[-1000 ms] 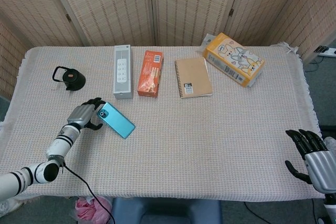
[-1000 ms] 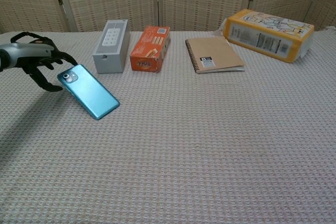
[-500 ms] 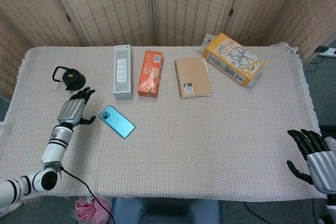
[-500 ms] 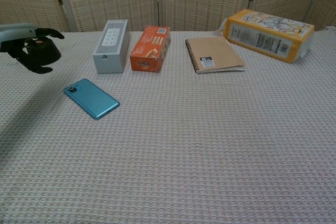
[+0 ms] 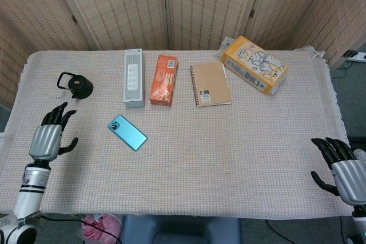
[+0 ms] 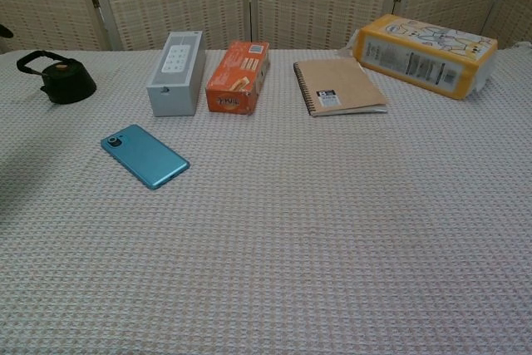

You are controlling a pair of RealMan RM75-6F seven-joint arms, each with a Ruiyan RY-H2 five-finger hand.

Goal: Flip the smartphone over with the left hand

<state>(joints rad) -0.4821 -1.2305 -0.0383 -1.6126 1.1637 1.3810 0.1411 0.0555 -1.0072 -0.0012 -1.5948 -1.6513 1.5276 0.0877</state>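
Note:
A teal smartphone [image 5: 127,132] [image 6: 145,155] lies flat on the woven cloth, back side up with its camera lens showing at the far-left corner. My left hand [image 5: 48,136] hovers near the table's left edge, well to the left of the phone, fingers spread and holding nothing. My right hand [image 5: 341,165] sits at the front right corner of the table, fingers apart and empty. Neither hand shows clearly in the chest view.
Along the back stand a small black kettle with a handle [image 5: 75,84], a grey-white box [image 5: 133,77], an orange box [image 5: 164,79], a spiral notebook [image 5: 210,84] and a yellow carton [image 5: 254,64]. A folding screen closes the back.
My left hand has let go of the phone and drawn back to the left and toward the front edge. The phone, tilted up a second ago, now lies flat.

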